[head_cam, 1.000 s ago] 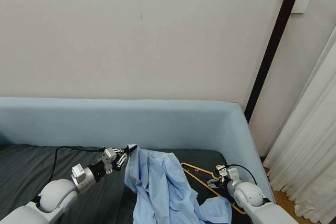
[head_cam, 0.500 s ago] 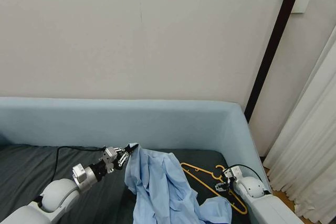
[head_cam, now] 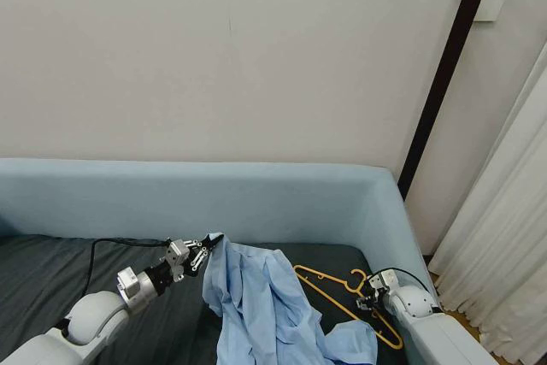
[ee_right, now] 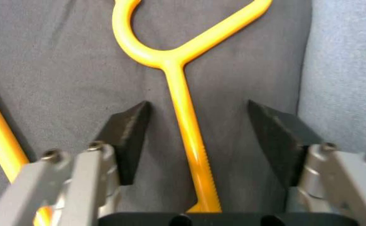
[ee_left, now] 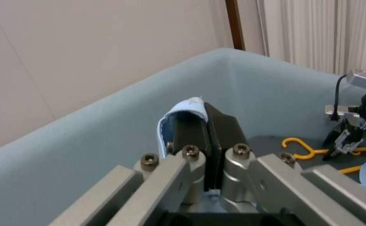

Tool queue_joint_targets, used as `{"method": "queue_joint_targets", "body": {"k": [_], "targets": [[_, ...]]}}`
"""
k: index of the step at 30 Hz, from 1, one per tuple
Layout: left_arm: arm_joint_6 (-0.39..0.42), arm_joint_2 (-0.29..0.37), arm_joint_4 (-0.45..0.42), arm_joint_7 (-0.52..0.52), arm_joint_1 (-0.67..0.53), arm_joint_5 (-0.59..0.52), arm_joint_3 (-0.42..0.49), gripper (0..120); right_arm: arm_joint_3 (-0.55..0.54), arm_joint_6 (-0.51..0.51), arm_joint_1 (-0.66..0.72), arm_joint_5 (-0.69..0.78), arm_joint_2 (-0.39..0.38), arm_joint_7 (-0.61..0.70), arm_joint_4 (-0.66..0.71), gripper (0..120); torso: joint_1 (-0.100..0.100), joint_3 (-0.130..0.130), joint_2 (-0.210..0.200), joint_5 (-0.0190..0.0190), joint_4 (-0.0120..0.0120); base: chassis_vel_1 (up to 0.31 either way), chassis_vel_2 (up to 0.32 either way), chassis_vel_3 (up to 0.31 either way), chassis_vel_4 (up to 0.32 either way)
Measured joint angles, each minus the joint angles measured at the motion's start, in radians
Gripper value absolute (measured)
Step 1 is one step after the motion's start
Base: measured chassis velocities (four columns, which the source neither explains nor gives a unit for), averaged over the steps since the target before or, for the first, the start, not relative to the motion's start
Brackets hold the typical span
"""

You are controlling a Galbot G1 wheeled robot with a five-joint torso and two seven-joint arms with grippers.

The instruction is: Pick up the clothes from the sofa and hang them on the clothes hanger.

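Shirt (head_cam: 256, 305), light blue, lies crumpled on the dark seat of the sofa (head_cam: 256, 194), one edge lifted toward the backrest, the rest trailing down in loose folds. Left gripper (ee_left: 199, 123) is clenched on that raised edge; a fold of cloth curls over the pad tips. Hanger (ee_right: 183, 108), orange, lies flat on the seat just beside the shirt, its lower end running under the cloth. Right gripper (ee_right: 199, 117) is low over the hanger, jaws released and straddling one shoulder arm beside the neck, neither pad touching it. Assessment: the shirt is light and limp, will sag and drag, and could slip from a thin pinch; the collar or shoulder seam is the sounder hold. The hanger appears rigid, smooth and light; the neck is the proper grip.
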Motion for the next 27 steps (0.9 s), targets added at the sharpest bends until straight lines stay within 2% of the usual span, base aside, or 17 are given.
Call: {"method": "queue_joint_targets", "body": {"k": [1,3,7,9,10,14,18,19,24,27], "targets": [[0.000,0.000,0.000,0.000,0.000,0.000,0.000,0,0.000,0.000,0.000,0.000,0.000,0.000,0.000,59,0.000,0.000,0.000,0.0000,0.0000,0.000,0.000,0.000,0.000],[0.000,0.002,0.000,0.001,0.000,0.000,0.000,0,0.000,0.005,0.004,-0.018,0.004,-0.010,-0.014,52,0.000,0.000,0.000,0.0000,0.0001,0.000,0.000,0.000,0.000],[-0.001,0.004,0.002,0.002,0.000,-0.001,0.000,0,0.001,0.007,0.006,-0.036,0.007,-0.018,-0.025,51,0.000,0.000,0.000,0.0000,0.0001,0.000,0.000,0.000,0.000],[-0.004,0.003,0.010,0.002,-0.006,-0.002,0.002,0,-0.002,0.007,0.000,-0.036,0.000,-0.019,-0.011,38,0.000,0.000,0.000,0.0001,0.0001,0.000,0.000,0.000,0.000],[-0.004,0.003,0.010,0.002,-0.006,-0.002,0.002,0,-0.002,0.007,0.000,-0.036,0.000,-0.019,-0.011,38,0.000,0.000,0.000,0.0001,0.0001,0.000,0.000,0.000,0.000],[-0.005,0.000,0.016,0.003,-0.015,-0.003,0.010,0,-0.010,0.004,-0.006,-0.034,-0.011,-0.019,0.006,19,0.000,0.000,0.000,0.0001,-0.0003,0.000,0.000,0.000,0.000],[-0.005,-0.002,0.018,0.003,-0.018,-0.003,0.012,0,-0.010,0.004,-0.006,-0.034,-0.011,-0.019,0.007,11,0.000,0.000,0.000,0.0001,-0.0003,0.000,0.000,0.000,0.000],[-0.005,-0.003,0.019,0.003,-0.019,-0.003,0.013,0,-0.010,0.003,-0.008,-0.035,-0.012,-0.019,0.009,5,0.000,0.000,0.000,0.0001,-0.0002,0.000,0.000,0.000,0.000],[-0.009,-0.003,0.021,0.003,-0.018,-0.003,0.013,0,-0.009,0.013,-0.022,-0.036,-0.019,-0.017,0.023,5,0.000,0.000,0.000,0.0000,-0.0001,0.000,0.000,0.000,0.000],[-0.013,0.000,0.022,0.004,-0.018,-0.007,0.007,0,-0.010,0.038,-0.051,-0.019,-0.044,-0.009,0.090,5,0.000,0.000,0.000,-0.0001,-0.0004,0.000,0.000,0.000,0.000]]}}
